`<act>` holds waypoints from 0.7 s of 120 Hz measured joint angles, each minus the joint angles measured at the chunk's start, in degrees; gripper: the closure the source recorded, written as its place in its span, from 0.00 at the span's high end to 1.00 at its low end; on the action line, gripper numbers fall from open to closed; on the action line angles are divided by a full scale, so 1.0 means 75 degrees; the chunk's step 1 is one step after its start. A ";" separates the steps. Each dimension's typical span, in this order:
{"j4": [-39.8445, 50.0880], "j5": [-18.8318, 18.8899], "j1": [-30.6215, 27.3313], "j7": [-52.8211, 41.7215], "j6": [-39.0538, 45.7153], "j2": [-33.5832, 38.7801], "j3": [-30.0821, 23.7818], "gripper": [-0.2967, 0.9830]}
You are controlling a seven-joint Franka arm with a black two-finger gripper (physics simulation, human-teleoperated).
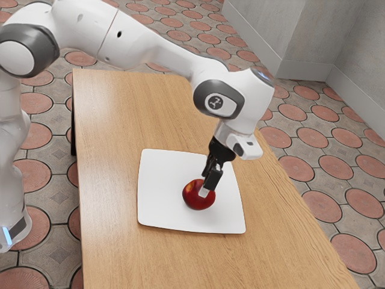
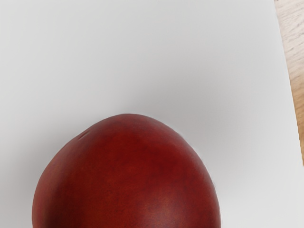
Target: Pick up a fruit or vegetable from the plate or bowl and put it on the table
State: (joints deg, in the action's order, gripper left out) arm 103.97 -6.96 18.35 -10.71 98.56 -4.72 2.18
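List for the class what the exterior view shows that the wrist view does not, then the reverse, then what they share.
Exterior view: the white arm, the black gripper down at the fruit, the tiled floor, the grey wall and a yellowish patch on the fruit.
Wrist view: a small crease in the fruit's skin.
Both: the red fruit on the white plate, and the wooden table.

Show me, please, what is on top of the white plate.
One red fruit is on the plate; the patch of plate directly beneath it is covered.
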 joint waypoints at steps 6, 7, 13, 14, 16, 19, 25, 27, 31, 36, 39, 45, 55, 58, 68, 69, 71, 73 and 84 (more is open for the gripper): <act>0.0020 -0.0019 0.0011 -0.0110 0.0055 -0.0024 0.0002 0.77; 0.0029 -0.0027 0.0011 -0.0128 0.0063 -0.0031 0.0002 0.77; 0.0095 -0.0082 0.0000 -0.0228 0.0107 -0.0060 0.0002 0.77; 0.0107 -0.0090 -0.0003 -0.0244 0.0114 -0.0063 0.0002 0.77; 0.0135 -0.0106 -0.0011 -0.0276 0.0127 -0.0067 0.0003 0.78; 0.0171 -0.0126 -0.0025 -0.0321 0.0152 -0.0070 0.0003 0.77; 0.0221 -0.0158 -0.0054 -0.0406 0.0200 -0.0072 0.0003 0.77; 0.0234 -0.0169 -0.0062 -0.0432 0.0214 -0.0075 0.0003 0.77; 0.0252 -0.0210 -0.0074 -0.0484 0.0240 -0.0098 0.0004 0.77; 0.0263 -0.0259 -0.0085 -0.0544 0.0269 -0.0148 0.0004 0.77; 0.0267 -0.0283 -0.0085 -0.0578 0.0284 -0.0178 0.0004 0.77; 0.0288 -0.0334 -0.0078 -0.0642 0.0316 -0.0229 0.0003 0.77; 0.0486 -0.0446 -0.0074 -0.0739 0.0377 -0.0211 0.0008 0.77; 0.0519 -0.0469 -0.0078 -0.0766 0.0400 -0.0204 0.0011 0.77; 0.0591 -0.0530 -0.0093 -0.0847 0.0469 -0.0203 0.0014 0.77; 0.0594 -0.0539 -0.0094 -0.0854 0.0474 -0.0207 0.0014 0.77; 0.0599 -0.0557 -0.0095 -0.0869 0.0485 -0.0220 0.0014 0.77; 0.0603 -0.0573 -0.0095 -0.0883 0.0496 -0.0232 0.0014 0.77; 0.0689 -0.0680 -0.0092 -0.0955 0.0576 -0.0268 0.0015 0.77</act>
State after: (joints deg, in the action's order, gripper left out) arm 109.13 -12.06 17.66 -17.88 102.88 -6.73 2.28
